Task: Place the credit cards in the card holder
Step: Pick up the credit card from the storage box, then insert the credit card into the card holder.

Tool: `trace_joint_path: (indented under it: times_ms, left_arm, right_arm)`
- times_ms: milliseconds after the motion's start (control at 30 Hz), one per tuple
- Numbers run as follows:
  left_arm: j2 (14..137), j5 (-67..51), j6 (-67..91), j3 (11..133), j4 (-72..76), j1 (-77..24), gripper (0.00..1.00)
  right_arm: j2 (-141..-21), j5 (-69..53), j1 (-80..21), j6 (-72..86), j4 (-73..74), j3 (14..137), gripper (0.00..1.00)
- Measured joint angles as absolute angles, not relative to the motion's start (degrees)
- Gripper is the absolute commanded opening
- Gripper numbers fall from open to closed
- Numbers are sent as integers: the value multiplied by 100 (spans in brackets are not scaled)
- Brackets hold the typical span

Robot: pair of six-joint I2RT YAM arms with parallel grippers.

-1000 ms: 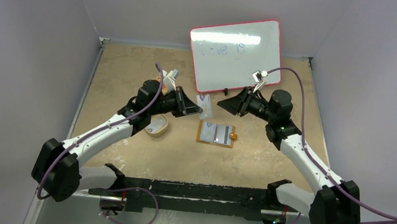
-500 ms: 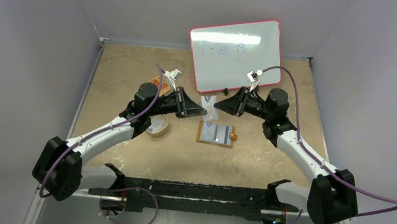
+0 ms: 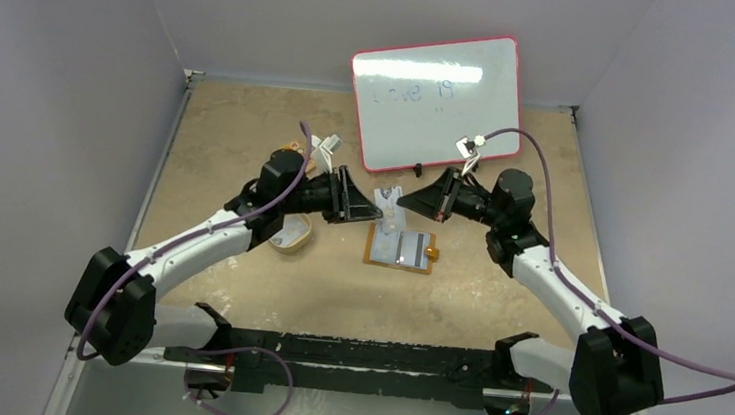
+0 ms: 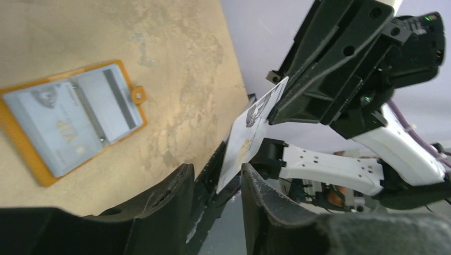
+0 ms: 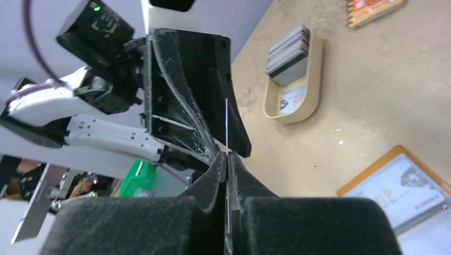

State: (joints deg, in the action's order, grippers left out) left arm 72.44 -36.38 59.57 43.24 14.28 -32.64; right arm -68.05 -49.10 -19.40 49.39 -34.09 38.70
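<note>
A grey-silver credit card (image 3: 387,199) hangs in the air between both grippers, above the card holder. My right gripper (image 3: 406,201) is shut on its edge; in the right wrist view (image 5: 227,156) the card (image 5: 227,125) shows edge-on as a thin line. My left gripper (image 4: 217,172) is open, with the card's lower end (image 4: 252,125) between its fingers. The orange card holder (image 3: 400,249) lies open and flat on the table, with a pale card and a dark-striped card in its pockets (image 4: 69,122). Several more cards (image 5: 290,53) stand in the tan dish.
The tan oval dish (image 3: 291,233) sits left of the holder, under my left arm. An orange patterned flat piece (image 5: 372,10) lies behind it. A pink-rimmed whiteboard (image 3: 438,98) leans at the back wall.
My right gripper has shut on the card. My left gripper has barely moved and its jaws now stand open around the card.
</note>
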Motion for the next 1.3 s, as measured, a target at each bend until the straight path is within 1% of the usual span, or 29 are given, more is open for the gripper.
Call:
trace_joint_path:
  times_ms: [67, 133, 167, 233, 367, 500, 667, 900, 1133, 1300]
  left_arm:
    - [7247, -3404, 5596, 4525, 902, -3264, 47]
    - [7253, -3138, 5282, 4705, 443, -3264, 55]
    - [7266, -2969, 5135, 4794, 204, -3264, 58]
    - [7343, -2639, 4904, 4971, -224, -3271, 58]
    - [7651, -1988, 4523, 5229, -856, -3361, 58]
    - [8138, -1452, 4230, 5380, -1219, -3590, 58]
    - [8945, -989, 3966, 5561, -1347, -3938, 51]
    - [9758, -569, 3830, 5594, -1319, -4257, 49]
    - [9926, -276, 3791, 5592, -1131, -4289, 47]
    - [10005, -248, 3824, 5559, -838, -4296, 43]
  right_arm:
    - [-6702, -4689, -1942, 4797, -3055, 3868, 0]
    - [-6617, -4436, -1940, 4641, -2698, 3868, 0]
    - [-6580, -4276, -1940, 4550, -2506, 3868, 0]
    - [-6547, -3968, -1940, 4338, -2086, 3868, 0]
    - [-6591, -3448, -1920, 3983, -1422, 3861, 0]
    - [-6768, -3015, -1887, 3695, -1105, 3793, 0]
    - [-7035, -2606, -1831, 3468, -873, 3645, 0]
    - [-7266, -2665, -1798, 3404, -1109, 3330, 0]
    - [-7456, -2722, -1793, 3404, -1304, 3245, 0]
    - [-7500, -2744, -1780, 3406, -1387, 3232, 0]
